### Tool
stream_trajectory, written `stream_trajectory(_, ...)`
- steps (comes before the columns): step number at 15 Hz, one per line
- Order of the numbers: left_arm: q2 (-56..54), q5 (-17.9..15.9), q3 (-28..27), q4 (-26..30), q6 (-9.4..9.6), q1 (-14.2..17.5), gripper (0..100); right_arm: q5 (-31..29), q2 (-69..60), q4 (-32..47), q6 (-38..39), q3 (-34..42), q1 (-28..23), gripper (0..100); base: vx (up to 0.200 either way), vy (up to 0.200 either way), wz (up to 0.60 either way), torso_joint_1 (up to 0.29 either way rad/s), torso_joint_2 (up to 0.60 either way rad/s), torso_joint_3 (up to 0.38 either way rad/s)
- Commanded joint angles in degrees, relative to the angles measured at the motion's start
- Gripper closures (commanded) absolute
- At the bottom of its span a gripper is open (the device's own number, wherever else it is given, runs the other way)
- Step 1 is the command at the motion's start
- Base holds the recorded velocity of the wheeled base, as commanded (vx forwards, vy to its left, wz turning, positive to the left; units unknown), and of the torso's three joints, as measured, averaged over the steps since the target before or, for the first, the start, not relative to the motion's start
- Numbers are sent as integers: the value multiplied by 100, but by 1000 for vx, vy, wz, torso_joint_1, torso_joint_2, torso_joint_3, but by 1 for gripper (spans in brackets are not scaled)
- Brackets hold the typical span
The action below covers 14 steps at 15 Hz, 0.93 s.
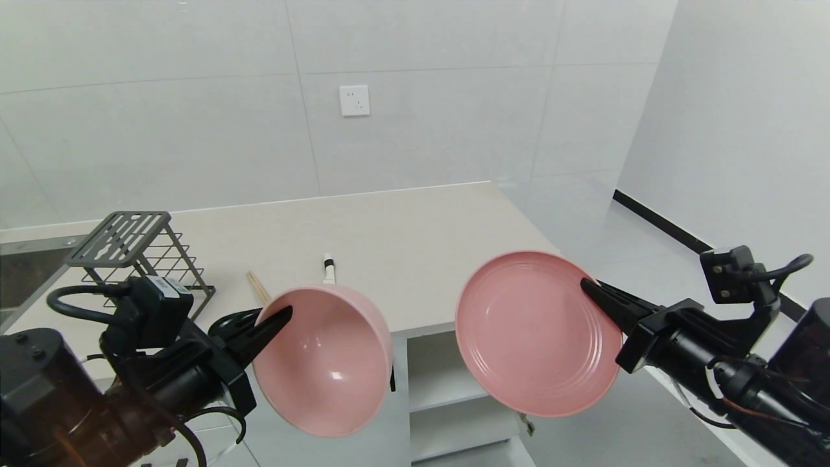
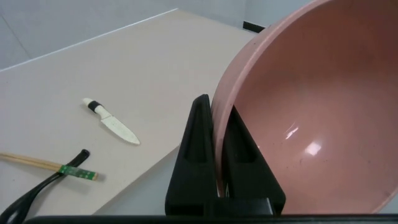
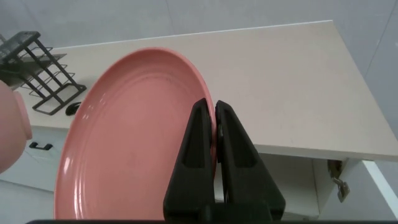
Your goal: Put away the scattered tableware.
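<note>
Head view | your left gripper (image 1: 284,314) pinches bowl (image 1: 324,370) rim, right gripper (image 1: 587,285) pinches plate (image 1: 528,334) rim, both aloft beside table (image 1: 402,240) edge | risk: tilted dishes may pivot, slip, drop.

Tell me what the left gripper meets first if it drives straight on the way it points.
Probably the wall beyond the countertop; the left gripper, shut on the bowl, meets nothing nearer, though depth is unclear.

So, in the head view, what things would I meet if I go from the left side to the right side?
Wire rack → chopsticks → pink bowl → pink plate → right gripper. The knife overlaps the bowl sideways, so it is left out.
</note>
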Motion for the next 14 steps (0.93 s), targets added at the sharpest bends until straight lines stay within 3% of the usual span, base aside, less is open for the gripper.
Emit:
stream_trajectory(1,-64,-2,11,-6,-20,-13,100,-4,8,-9,-1,24,19,100,0,0,0,-173,344,168)
stream_trajectory(7,-73,-2,11,-6,-29,-83,100,4,8,-9,-1,86,63,100,0,0,0,-198,391,191)
stream_trajectory(14,-47,-2,11,-6,-29,-83,100,4,8,-9,-1,130,90,100,0,0,0,-274,545,267)
